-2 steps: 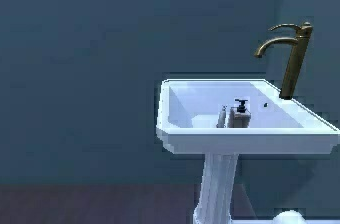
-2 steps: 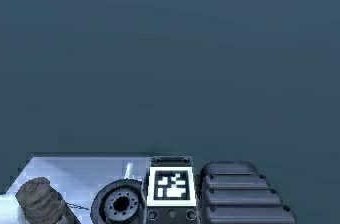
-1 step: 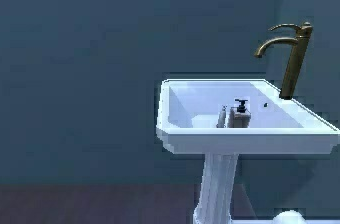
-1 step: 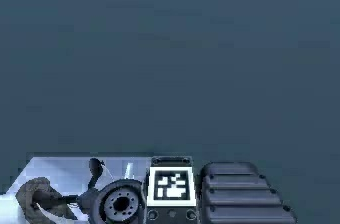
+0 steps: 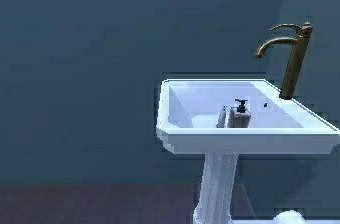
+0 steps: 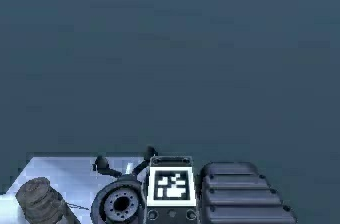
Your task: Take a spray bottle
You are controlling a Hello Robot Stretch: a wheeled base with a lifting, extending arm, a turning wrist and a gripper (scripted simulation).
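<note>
Closest to you, in the arm side view, the fingers (image 6: 102, 162) sit low in the picture with a pale slab (image 6: 53, 168) behind them and a brown ribbed thing (image 6: 40, 200) near them on that slab. You cannot tell whether they are grasping anything, because the slab lies right behind their tips, so do not assume they are free. If you lift or extend from here without knowing, you may knock the brown thing or scrape the slab.

Further out, in the forward view, the pedestal (image 5: 216, 185) of the white sink (image 5: 178, 135) stands on the dark floor (image 5: 78, 205), with a white rounded thing (image 5: 290, 215) low at the right. Drive in carelessly and the base may bump either one before the arm is lined up.

The small bottle (image 5: 240, 112), pale with a dark head and probably the spray bottle you want, stands upright inside the basin, below the rim. That is your main hazard. The basin's walls hem it in, so a level reach may strike the rim. An off-centre reach from above may tip the bottle and send it rolling on the curved bottom.

Beyond it, the bronze faucet (image 5: 290, 55) rises at the back right and arches over the basin. A high approach from that side risks catching its spout. The dark wall (image 5: 68, 70) close behind leaves you little room to overshoot.
</note>
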